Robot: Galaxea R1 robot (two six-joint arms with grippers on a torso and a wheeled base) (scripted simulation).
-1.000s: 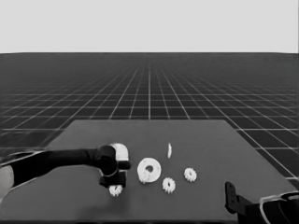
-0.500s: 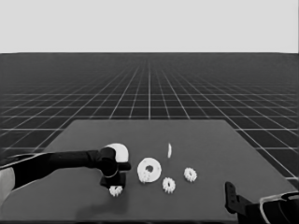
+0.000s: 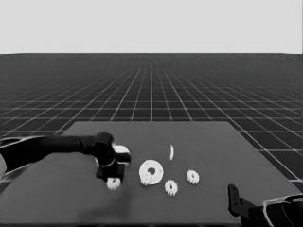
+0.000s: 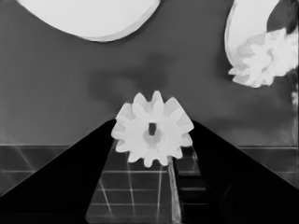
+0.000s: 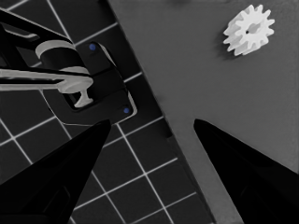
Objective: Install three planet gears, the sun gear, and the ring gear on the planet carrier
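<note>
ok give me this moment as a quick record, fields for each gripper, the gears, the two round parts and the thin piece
left gripper: over the table's left part, fingers on either side of a gear, shut on it
right gripper: parked at the lower right corner, open, holding nothing
loose gears: two on the table, one in front of the smaller round part, one to its right
smaller round part: flat on the table, one gear already on it
larger round part: behind the left gripper, mostly hidden
thin white piece: upright, behind the smaller round part
</note>
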